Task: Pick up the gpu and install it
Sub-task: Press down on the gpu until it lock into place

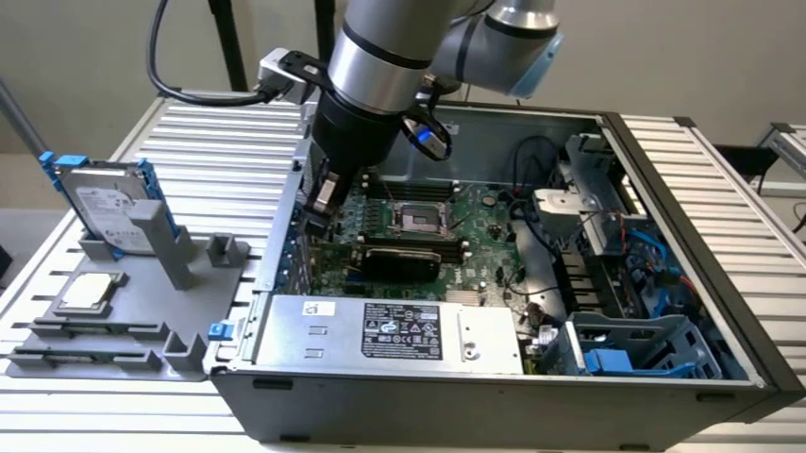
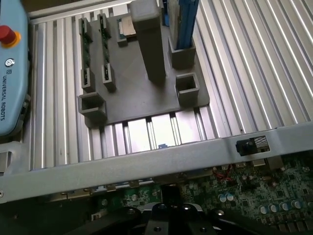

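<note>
The gpu (image 1: 400, 255) stands on edge across the big green motherboard (image 1: 485, 212) inside the open computer case, just below the CPU socket, its black cooler side showing. My gripper (image 1: 321, 200) hangs from the arm at the case's wall on the exterior view's left, up and to the left of the gpu's end. Nothing shows in its grasp. In the wrist view the gripper's black body (image 2: 166, 220) sits over the motherboard (image 2: 244, 193), just inside the case wall (image 2: 146, 164).
Left of the case, a grey fixture plate (image 1: 126, 311) (image 2: 142, 93) holds a blue-framed hard drive (image 1: 108, 203), a CPU (image 1: 86, 293), memory sticks (image 2: 87, 49) and empty holders (image 2: 186, 89). A teach pendant (image 2: 11, 68) lies beside the plate. A power supply (image 1: 391, 330) and drive cages (image 1: 629, 344) fill the case's near side.
</note>
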Controlling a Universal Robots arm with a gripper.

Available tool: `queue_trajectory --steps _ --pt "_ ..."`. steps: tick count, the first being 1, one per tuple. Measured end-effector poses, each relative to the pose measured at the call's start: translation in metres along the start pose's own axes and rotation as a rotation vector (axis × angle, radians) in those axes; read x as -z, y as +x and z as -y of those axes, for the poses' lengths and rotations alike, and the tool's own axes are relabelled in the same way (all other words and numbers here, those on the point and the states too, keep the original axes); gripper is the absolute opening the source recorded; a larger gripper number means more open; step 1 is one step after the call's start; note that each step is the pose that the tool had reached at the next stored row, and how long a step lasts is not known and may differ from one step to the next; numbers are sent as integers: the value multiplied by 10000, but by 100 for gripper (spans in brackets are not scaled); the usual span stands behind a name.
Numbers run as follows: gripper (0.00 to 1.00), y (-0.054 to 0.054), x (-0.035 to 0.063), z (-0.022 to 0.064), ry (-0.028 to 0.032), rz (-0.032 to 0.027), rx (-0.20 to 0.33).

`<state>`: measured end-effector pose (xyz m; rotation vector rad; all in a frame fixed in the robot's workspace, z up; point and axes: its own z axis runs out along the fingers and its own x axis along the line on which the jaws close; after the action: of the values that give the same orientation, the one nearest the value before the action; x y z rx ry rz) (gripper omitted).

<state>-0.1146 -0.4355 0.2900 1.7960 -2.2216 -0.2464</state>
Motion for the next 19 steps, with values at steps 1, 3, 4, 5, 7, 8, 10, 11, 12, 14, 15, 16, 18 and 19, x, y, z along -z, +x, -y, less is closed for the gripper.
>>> queue_trajectory --steps 1,3,4,5,7,8,10,11,12,14,15,16,18,19 --pt "11 0 0 -1 5 -26 -8" --pt "11 -1 0 -3 14 -76 -25" --pt "11 -1 0 -3 17 -100 -33" --pt "11 -1 2 -4 18 -121 -39" --pt "11 -5 8 -8 22 -148 -49" --pt "11 -8 11 -9 25 -155 -52" --pt "11 -15 17 -13 25 -166 -56" --pt "11 -18 22 -15 24 -170 -56" --pt "11 -23 23 -16 25 -169 -56" --pt "11 -33 24 -19 26 -170 -56" --pt "11 -40 24 -20 26 -171 -57" --pt "11 -52 25 -23 26 -172 -58" --pt "11 -60 24 -29 27 -173 -57" --pt "11 -61 22 -34 27 -173 -57"
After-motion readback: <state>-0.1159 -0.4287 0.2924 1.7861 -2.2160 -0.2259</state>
